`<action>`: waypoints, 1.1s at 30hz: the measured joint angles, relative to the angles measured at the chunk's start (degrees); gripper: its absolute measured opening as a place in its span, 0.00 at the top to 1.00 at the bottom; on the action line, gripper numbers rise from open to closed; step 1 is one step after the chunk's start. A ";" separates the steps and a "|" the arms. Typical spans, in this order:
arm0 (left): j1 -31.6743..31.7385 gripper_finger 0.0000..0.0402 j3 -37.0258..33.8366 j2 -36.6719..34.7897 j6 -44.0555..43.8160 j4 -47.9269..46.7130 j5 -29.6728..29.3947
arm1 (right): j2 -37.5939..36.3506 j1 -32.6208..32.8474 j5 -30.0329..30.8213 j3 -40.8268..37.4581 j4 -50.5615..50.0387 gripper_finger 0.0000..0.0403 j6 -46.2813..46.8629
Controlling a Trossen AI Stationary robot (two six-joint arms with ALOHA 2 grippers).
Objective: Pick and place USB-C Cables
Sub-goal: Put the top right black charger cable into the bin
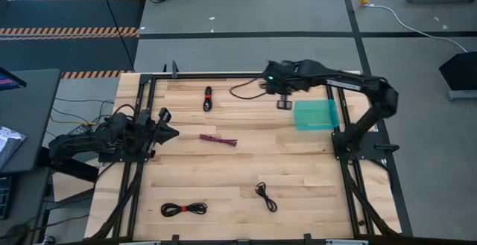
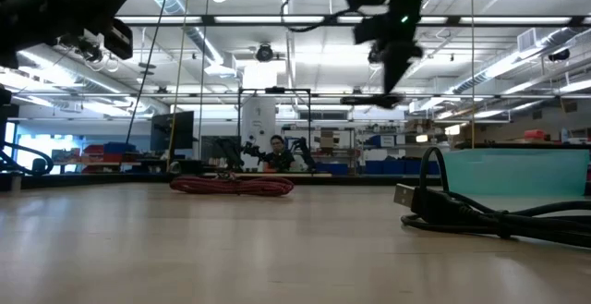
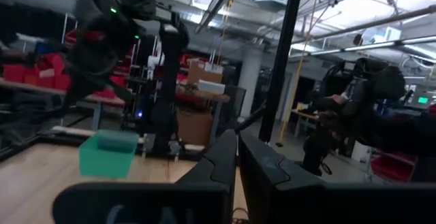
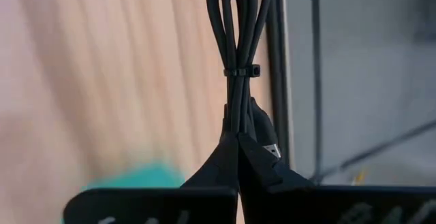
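Four cables lie on the worktop (image 1: 298,178): a black and red one (image 1: 208,97) near the far edge, a maroon one (image 1: 218,139) mid-worktop, two black ones (image 1: 183,209) (image 1: 266,196) near the front edge. We see the right pincer (image 4: 237,137) raised beside the teal bin (image 1: 316,115), closed on a fifth black cable (image 4: 235,47). We find the left pincer (image 3: 237,157) closed and empty at the left edge.

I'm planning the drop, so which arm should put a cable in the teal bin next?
Right. Its end effector is shut on a black cable and hangs beside the bin.
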 joint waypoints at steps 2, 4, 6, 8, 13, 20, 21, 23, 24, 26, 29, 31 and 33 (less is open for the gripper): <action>0.01 0.94 0.00 0.00 -0.04 2.06 0.00 | -2.49 0.72 0.01 0.00 -7.19 1.00 5.25; -0.01 0.94 0.00 0.00 -0.03 4.65 0.00 | -4.62 1.36 -0.58 0.00 -13.94 1.00 8.98; 0.01 0.94 0.00 -0.01 -0.02 7.32 0.00 | -6.23 2.04 -0.85 0.00 -19.32 1.00 11.33; 0.01 0.94 0.00 -0.02 -0.04 9.53 0.00 | -7.38 2.53 -0.98 -0.01 -22.49 1.00 12.58; 0.00 0.94 0.00 -0.02 -1.60 10.64 0.01 | -10.07 3.01 -3.56 -3.74 -23.71 1.00 13.66; -0.96 0.94 -1.07 0.00 -5.77 7.51 10.46 | -11.32 2.68 -7.52 -15.31 -23.85 1.00 16.09; -1.64 0.94 -1.07 0.01 -5.90 7.99 11.64 | -11.27 2.49 -7.50 -17.23 -23.81 1.00 16.03; -3.08 0.94 -1.07 -0.02 -5.68 9.81 12.22 | -11.18 1.98 -7.46 -20.80 -23.70 1.00 15.69; -3.74 0.94 -1.07 0.00 -4.96 10.90 12.22 | -11.14 1.70 -7.23 -22.46 -23.48 1.00 15.66; -4.75 0.94 -1.07 -0.02 -3.26 13.36 12.24 | -11.40 1.26 -5.53 -25.25 -22.38 1.00 15.63; -5.26 0.94 -1.07 -0.02 -2.58 15.00 12.09 | -12.19 0.65 -4.16 -27.76 -20.82 1.00 14.91; -5.14 0.94 -1.09 -0.02 -2.25 15.37 10.83 | -12.57 0.21 -4.24 -28.83 -19.64 1.00 14.05; -5.08 0.94 -1.09 -0.02 -0.49 15.34 8.49 | -12.70 -0.15 -4.35 -29.24 -19.09 1.00 13.67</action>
